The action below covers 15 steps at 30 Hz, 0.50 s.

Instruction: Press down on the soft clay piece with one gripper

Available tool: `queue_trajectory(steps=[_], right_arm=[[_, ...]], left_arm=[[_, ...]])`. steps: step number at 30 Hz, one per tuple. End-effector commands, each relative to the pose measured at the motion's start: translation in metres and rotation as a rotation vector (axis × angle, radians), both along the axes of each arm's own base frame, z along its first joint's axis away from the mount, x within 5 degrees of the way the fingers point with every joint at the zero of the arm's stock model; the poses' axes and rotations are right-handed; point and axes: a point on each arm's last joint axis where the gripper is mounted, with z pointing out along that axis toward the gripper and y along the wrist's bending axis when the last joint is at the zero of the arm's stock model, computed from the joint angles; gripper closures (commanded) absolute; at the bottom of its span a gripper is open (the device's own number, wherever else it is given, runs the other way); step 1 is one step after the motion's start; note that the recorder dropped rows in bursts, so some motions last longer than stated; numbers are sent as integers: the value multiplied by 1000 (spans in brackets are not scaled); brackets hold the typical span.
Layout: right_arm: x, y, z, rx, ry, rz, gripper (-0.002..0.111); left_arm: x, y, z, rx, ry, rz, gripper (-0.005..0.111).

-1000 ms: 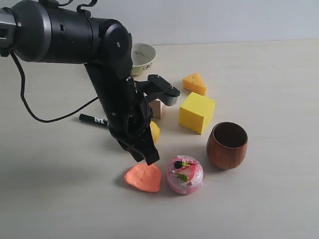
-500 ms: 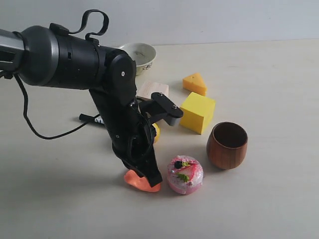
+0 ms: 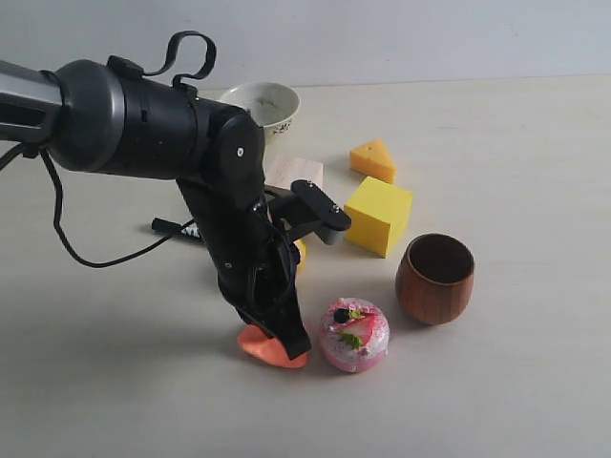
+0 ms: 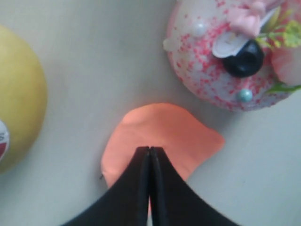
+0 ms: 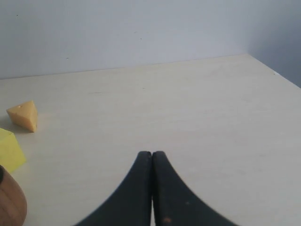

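Note:
The soft clay piece [image 3: 260,347] [image 4: 164,134] is a flat salmon-orange blob lying on the table at front centre, just left of a pink cake. My left gripper [image 3: 294,347] [image 4: 149,149] is shut, its black tips down on the middle of the clay, and the arm hides most of the blob in the exterior view. Shut as well, my right gripper [image 5: 151,153] hovers over bare table with nothing between its fingers; the exterior view does not show it.
A pink sprinkled cake [image 3: 354,334] [image 4: 235,52] sits right beside the clay. A yellow lemon [image 4: 16,94], wooden cup [image 3: 435,278], yellow cube [image 3: 378,216], orange cheese wedge [image 3: 372,159] [image 5: 23,115], wooden block [image 3: 293,173], white bowl [image 3: 263,105] and black marker [image 3: 172,228] lie behind.
My left arm has come down and forward: one second ago its tips hung just above the clay's far edge, now they rest on the blob and cover most of it.

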Motion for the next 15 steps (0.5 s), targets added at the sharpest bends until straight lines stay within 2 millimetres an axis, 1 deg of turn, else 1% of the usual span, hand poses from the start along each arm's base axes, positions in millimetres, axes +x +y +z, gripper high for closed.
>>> queue_trajectory(steps=[1, 3, 12, 15], right_arm=[[0, 0, -1, -5, -8, 3, 108], [0, 0, -1, -5, -8, 3, 108], [0, 0, -1, -5, -8, 3, 108], [0, 0, -1, -5, -8, 3, 108]], left_arm=[[0, -1, -9, 15, 6, 1, 107], [0, -1, -14, 25, 15, 1, 107], [0, -1, -17, 31, 25, 20, 107], [0, 1, -21, 53, 35, 25, 107]])
